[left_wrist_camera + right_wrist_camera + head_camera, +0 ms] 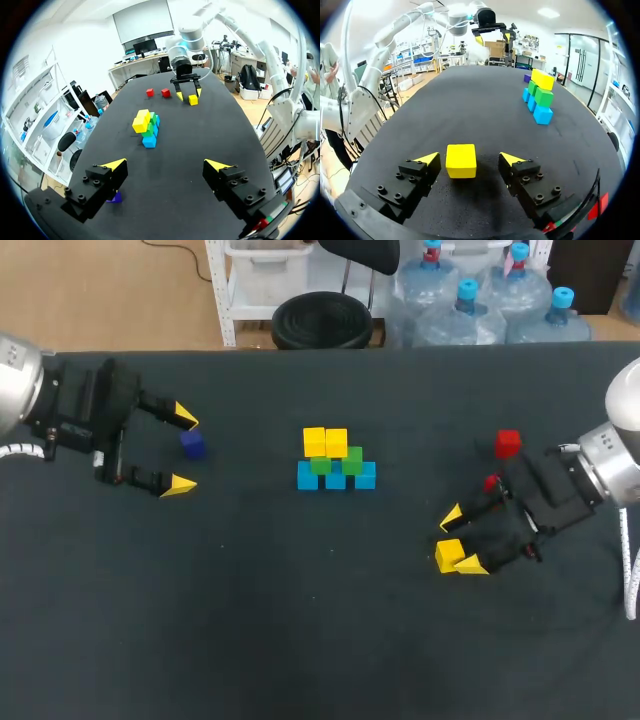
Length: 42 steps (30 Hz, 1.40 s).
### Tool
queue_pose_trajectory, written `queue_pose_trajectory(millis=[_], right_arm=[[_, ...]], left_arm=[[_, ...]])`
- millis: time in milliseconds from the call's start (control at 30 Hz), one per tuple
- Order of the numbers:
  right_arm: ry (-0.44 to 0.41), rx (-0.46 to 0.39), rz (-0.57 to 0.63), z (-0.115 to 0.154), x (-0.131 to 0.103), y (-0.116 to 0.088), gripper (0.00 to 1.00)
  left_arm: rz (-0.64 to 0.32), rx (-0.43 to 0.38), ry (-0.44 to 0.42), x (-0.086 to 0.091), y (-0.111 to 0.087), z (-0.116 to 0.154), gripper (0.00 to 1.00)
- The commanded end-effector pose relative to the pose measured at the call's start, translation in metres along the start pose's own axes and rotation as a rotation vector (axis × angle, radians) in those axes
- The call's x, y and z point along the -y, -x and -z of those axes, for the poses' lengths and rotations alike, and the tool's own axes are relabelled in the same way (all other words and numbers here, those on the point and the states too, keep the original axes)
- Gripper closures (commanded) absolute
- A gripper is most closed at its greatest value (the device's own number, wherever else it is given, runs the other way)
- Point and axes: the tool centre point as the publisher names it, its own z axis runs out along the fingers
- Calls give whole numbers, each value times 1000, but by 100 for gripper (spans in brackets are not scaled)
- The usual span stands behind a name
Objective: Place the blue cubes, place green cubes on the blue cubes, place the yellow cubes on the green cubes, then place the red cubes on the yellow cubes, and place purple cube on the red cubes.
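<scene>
since the loose yellow cube [460, 160] sits on the worktop [470, 100] between the wide-open fingers of the right tool [470, 161], not yet gripped, it looks light, rigid and smooth, best pinched squarely on opposite flat faces.

Silver left arm [15, 385], right arm [620, 455]; blk left gripper [184, 451], right gripper [461, 540] w/ yellow tips.

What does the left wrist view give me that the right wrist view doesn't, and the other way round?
Only the left wrist view: the two red cubes in full, beside the right gripper. Only the right wrist view: clear gaps between that gripper's open fingers and the loose yellow cube. Both: the cube stack, the purple cube and the left gripper.
</scene>
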Motion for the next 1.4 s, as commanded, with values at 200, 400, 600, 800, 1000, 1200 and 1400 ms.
queue_pose_trajectory(millis=[200,400,600,800,1000,1200,1400], right_arm=[[-1,16,-1,-4,-3,-2,66],[-3,20,-2,-3,-3,-2,100],[-7,6,-13,4,-4,4,100],[-32,-23,-31,23,0,19,100],[-52,-46,-42,40,10,35,100],[-81,-61,-44,52,29,56,100],[-96,-62,-17,53,54,81,100]], left_arm=[[-3,6,3,1,-2,0,0],[-3,6,3,1,-2,0,0],[-3,6,3,1,-2,0,0],[-3,6,3,1,-2,0,0],[-3,6,3,1,-2,0,0],[-3,6,3,1,-2,0,0],[-3,6,3,1,-2,0,0]])
